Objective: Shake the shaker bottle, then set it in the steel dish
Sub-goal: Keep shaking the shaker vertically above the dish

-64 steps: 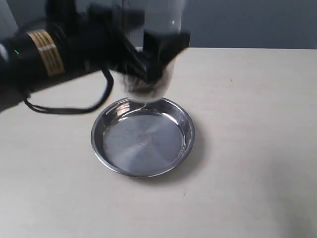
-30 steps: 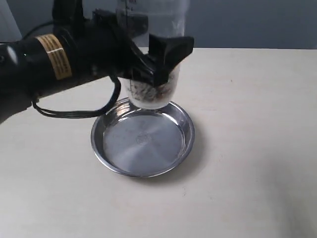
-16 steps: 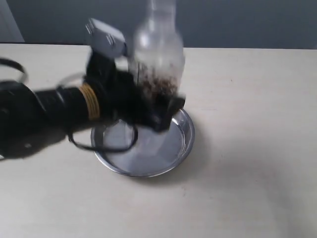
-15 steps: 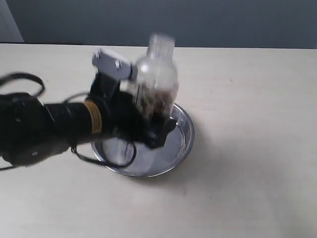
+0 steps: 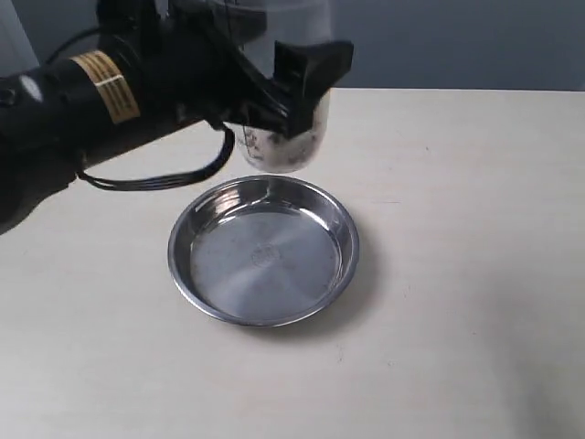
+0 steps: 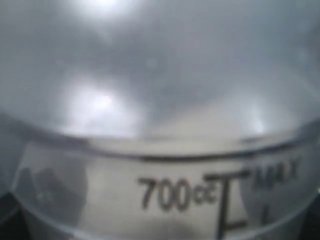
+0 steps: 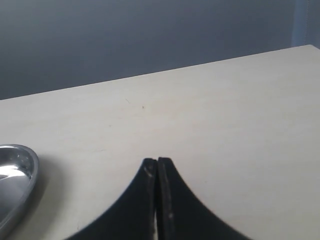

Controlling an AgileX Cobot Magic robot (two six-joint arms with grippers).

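My left gripper [image 5: 283,87] is shut on the clear shaker bottle [image 5: 285,146], holding it upright in the air above the far rim of the steel dish [image 5: 263,251]. Brownish bits lie at the bottle's bottom; its upper part runs out of the exterior view. In the left wrist view the bottle [image 6: 165,150] fills the picture, with a printed 700cc mark, and the fingers show at the bottom corners. The right gripper [image 7: 157,162] is shut on nothing, low over the table with the dish's rim [image 7: 20,170] off to one side. It is out of the exterior view.
The dish lies on a pale wooden table [image 5: 457,229] with a dark wall behind it. A black cable [image 5: 155,181] loops under the left arm, near the dish's far left rim.
The left arm swung down over the dish with the bottle during a shake, then rose back. The bottle now hangs higher, upright, behind the dish's far rim.
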